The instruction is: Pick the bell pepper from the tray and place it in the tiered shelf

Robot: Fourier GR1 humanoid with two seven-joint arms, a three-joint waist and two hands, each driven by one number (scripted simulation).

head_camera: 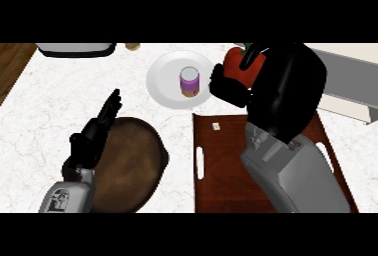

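Your right hand [244, 82] has its fingers curled round the red bell pepper [238, 64], held above the white marble counter [44, 100] past the brown tray [229, 175] (just beside the white plate [164, 80]). The grey tiered shelf [347, 90] sits right. Your left hand [96, 132] rests, fingers straight.

One head view looks steeply down, close, onto the counter [29, 135].

Kitchen setting, white marble tabletop [44, 115] showing beside wood flooring, white plate [166, 75] carrying a small jar [190, 81], brown serving tray [221, 175] lying nearby, dark round board [133, 165] resting alongside
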